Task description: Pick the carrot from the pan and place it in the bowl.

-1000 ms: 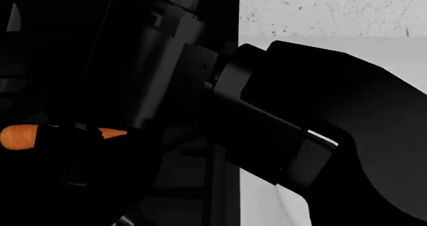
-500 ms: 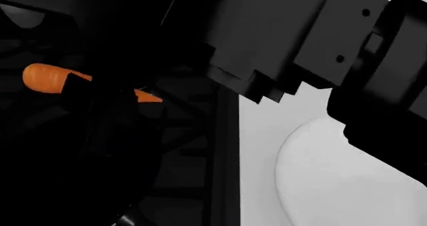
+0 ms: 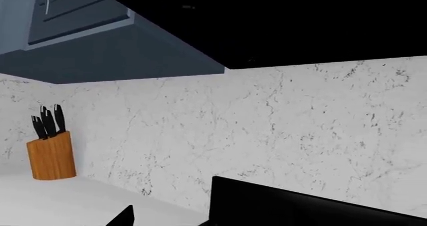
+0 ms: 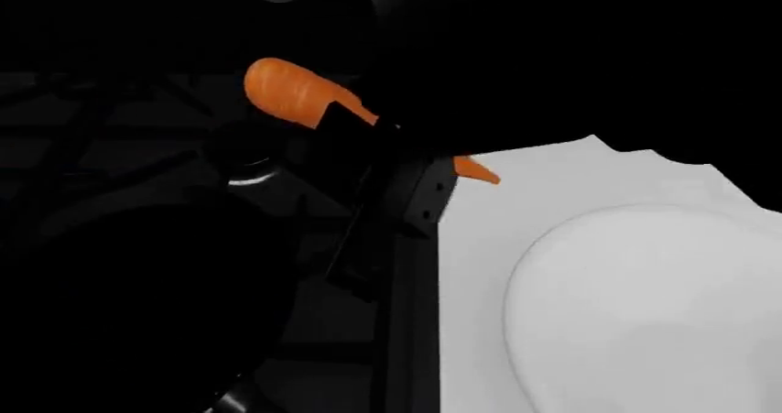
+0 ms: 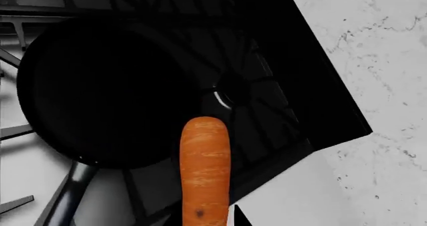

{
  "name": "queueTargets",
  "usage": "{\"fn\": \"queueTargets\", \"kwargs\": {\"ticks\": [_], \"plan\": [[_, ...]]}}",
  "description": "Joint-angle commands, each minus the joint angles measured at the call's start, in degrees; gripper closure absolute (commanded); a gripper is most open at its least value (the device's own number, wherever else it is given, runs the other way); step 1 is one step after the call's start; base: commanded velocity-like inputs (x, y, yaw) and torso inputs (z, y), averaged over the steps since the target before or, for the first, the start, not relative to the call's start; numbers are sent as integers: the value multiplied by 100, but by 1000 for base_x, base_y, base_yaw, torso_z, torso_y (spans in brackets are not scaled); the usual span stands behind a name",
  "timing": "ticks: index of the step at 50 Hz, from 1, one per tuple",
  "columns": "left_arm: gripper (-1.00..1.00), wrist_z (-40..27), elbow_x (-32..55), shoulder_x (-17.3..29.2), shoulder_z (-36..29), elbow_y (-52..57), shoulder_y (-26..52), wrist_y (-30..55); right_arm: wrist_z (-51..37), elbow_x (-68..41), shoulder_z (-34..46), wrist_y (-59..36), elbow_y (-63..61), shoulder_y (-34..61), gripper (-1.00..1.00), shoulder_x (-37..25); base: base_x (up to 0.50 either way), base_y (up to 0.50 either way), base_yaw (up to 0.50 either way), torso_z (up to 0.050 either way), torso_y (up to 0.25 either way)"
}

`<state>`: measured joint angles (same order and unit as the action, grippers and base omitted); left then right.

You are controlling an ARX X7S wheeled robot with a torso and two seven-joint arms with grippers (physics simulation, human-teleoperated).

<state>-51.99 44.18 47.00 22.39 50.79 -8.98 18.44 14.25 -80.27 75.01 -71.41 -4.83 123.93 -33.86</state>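
Head view shows a lot of black: the stove (image 4: 146,157) fills the left side, and the white counter (image 4: 574,170) starts at a straight edge beside it. On the counter sits the big white bowl (image 4: 635,312), its round rim close to the stove edge, with a strip of bare counter between them. The pan (image 5: 100,85) is clearest from the right wrist, a round black dish on the stove grates, with its handle (image 5: 63,201) reaching out past its rim. The pan is bare inside.

Right gripper (image 4: 391,170) is dark and hard to make out, but it is closed on the carrot (image 4: 293,92) around its middle. The fat blunt end sticks out over the stove and the thin tip pokes out over the counter edge, near the bowl but not over it. The carrot is up in the air, out of the pan.

Left wrist sees the marble wall (image 3: 267,131), dark cabinets (image 3: 100,30) above, the stove's black back panel, and a small wooden knife block (image 3: 51,153) on open counter. The left gripper shows just its dark tips at the bottom of that view
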Motion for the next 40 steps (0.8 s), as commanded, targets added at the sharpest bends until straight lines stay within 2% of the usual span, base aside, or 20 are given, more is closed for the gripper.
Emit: {"fn": "queueTargets", "kwargs": {"ticks": [1, 8, 14, 20, 27, 40], "plan": [[-100, 85, -35, 1, -171, -168, 183, -50, -1047, -792, -241, -883, -477, 455, 100, -888, 0, 0, 0, 0, 0], [-100, 133, -120, -27, -470, -299, 432, -54, -1691, -1278, -220, -1256, -640, 539, 100, -1389, 0, 0, 0, 0, 0], [-100, 202, -188, -66, -605, -419, 523, -93, -2025, -1543, -86, -1542, -657, 675, 100, -1584, 0, 0, 0, 0, 0], [-100, 243, -211, -87, -659, -478, 551, -112, -2179, -1667, 317, -1851, -635, 1099, 100, -1613, 0, 0, 0, 0, 0], [-100, 378, -334, -201, -808, -643, 598, -251, -2452, -1617, 818, -1859, -638, 1106, 100, -1547, 0, 0, 0, 0, 0], [-100, 439, -386, -275, -742, -646, 446, -372, -3267, -2593, 1540, -1859, -826, 1107, 100, -1634, 0, 0, 0, 0, 0]]}}
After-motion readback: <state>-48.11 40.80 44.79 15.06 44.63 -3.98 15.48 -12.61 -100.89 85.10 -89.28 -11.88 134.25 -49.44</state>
